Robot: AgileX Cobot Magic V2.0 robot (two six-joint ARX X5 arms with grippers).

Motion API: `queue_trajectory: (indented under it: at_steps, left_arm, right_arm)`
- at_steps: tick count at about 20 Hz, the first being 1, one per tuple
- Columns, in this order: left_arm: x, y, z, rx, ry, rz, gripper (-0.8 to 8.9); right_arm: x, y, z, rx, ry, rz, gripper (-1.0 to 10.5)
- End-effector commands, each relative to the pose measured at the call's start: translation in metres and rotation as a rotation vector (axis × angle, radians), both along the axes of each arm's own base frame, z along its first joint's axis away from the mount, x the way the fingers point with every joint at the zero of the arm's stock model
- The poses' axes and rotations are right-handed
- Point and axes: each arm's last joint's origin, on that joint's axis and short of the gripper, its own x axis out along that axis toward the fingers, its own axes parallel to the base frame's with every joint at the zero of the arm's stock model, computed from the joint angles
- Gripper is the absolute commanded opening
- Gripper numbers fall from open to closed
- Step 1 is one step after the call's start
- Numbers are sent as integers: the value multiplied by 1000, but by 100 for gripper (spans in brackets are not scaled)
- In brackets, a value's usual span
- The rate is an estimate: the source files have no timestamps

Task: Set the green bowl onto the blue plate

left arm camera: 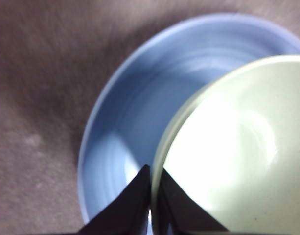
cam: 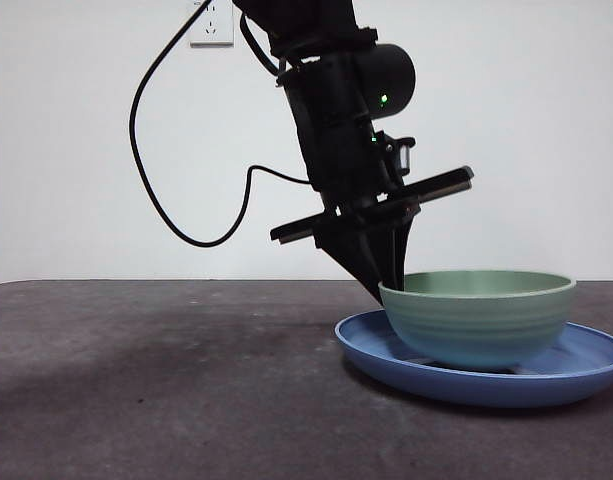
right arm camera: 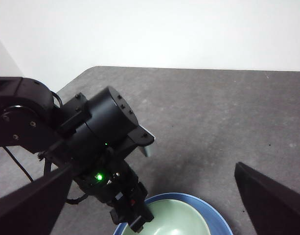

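The bowl (cam: 478, 317) sat on the plate (cam: 586, 368), toward the table's (cam: 166, 380) right side in the front view. The left gripper (cam: 389, 288) met the bowl's left rim from above. The right gripper (right arm camera: 150, 196) hung high over the table.
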Motion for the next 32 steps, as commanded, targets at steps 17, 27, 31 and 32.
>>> queue_trajectory:
  at_steps: [17, 27, 31, 32]
  left_arm:
    - [-6, 12, 92, 26, -48, -109, 587]
    - [-70, 87, 194, -2, -132, -159, 587]
    - [-114, 127, 205, -29, -195, -196, 587]
    - [-123, 136, 201, -40, -216, -202, 587]
  right_arm:
    - [0, 1, 6, 6, -21, 7, 652]
    - [0, 1, 6, 6, -21, 7, 652]
    - [0, 1, 6, 6, -21, 7, 652]
    - [0, 1, 6, 5, -21, 6, 652]
